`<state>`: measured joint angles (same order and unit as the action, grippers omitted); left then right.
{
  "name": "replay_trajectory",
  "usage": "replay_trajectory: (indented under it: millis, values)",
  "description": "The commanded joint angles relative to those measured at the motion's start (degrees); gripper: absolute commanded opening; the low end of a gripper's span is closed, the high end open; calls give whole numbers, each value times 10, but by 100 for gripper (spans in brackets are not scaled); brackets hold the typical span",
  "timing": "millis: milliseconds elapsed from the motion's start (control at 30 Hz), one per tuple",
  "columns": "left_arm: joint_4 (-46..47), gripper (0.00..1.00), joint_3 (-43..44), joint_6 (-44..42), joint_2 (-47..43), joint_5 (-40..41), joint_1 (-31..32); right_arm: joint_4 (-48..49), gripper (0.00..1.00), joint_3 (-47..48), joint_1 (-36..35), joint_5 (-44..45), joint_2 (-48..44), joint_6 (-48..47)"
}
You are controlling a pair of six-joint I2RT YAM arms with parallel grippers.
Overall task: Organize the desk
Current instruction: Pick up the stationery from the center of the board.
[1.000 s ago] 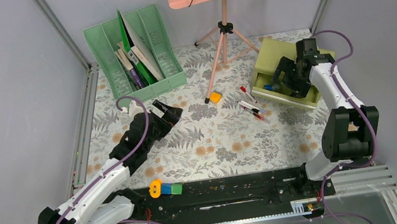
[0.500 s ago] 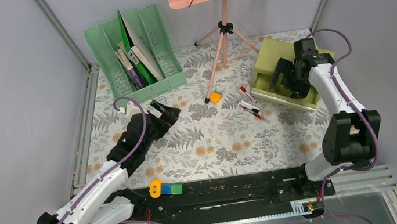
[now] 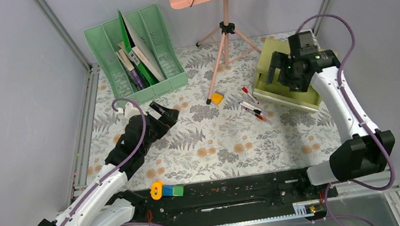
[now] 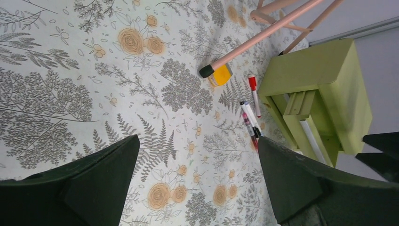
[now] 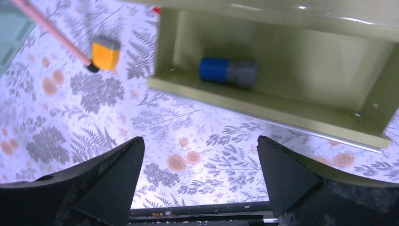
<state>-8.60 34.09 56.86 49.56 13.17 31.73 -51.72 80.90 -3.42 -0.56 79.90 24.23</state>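
Note:
The desk (image 3: pixel 213 140) is a tabletop under a pale cloth with grey ferns and orange flowers. My left gripper (image 3: pixel 165 115) hangs open and empty over its left middle; its wrist view (image 4: pixel 197 139) shows cloth, with the pens, the yellow block, the stand legs and the box beyond the fingers. My right gripper (image 3: pixel 289 74) is open and empty above the olive-green drawer box (image 3: pixel 272 58). In its wrist view (image 5: pixel 200 139) the open drawer (image 5: pixel 282 113) holds a blue and grey cylinder (image 5: pixel 228 71). Loose pens (image 3: pixel 255 110), a red pen (image 3: pixel 249 94) and a yellow block (image 3: pixel 217 97) lie on the cloth left of the box.
A green file rack (image 3: pixel 135 54) with books stands at the back left. A pink music stand (image 3: pixel 225 26) on a tripod stands at the back middle, one leg ending by the yellow block. Orange, blue and green toy pieces (image 3: pixel 164 190) sit at the near edge.
My right gripper has lifted up and back from the open drawer, staying open. My left gripper has drifted slightly to the left.

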Motion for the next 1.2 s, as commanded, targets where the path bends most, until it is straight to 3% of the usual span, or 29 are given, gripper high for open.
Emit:
replay_trajectory:
  millis: [0, 300, 600, 833, 967, 1167]
  values:
    - [-12, 99, 15, -48, -3, 17, -4, -36, 97, 55, -69, 28, 11, -5]
    - [-44, 99, 46, -191, -6, 21, -4, -20, 97, 101, -196, 37, 87, 25]
    - [-23, 99, 25, -196, -67, 47, -4, 21, 91, 171, -280, 30, 210, 73]
    - [-21, 99, 17, -200, -81, 40, -4, 58, 79, 213, -287, 8, 310, 111]
    - [-28, 99, 27, -202, -71, 33, -5, 60, 77, 247, -285, 28, 359, 128]
    - [-29, 99, 26, -203, -68, 33, -5, 66, 59, 267, -256, 16, 401, 150]
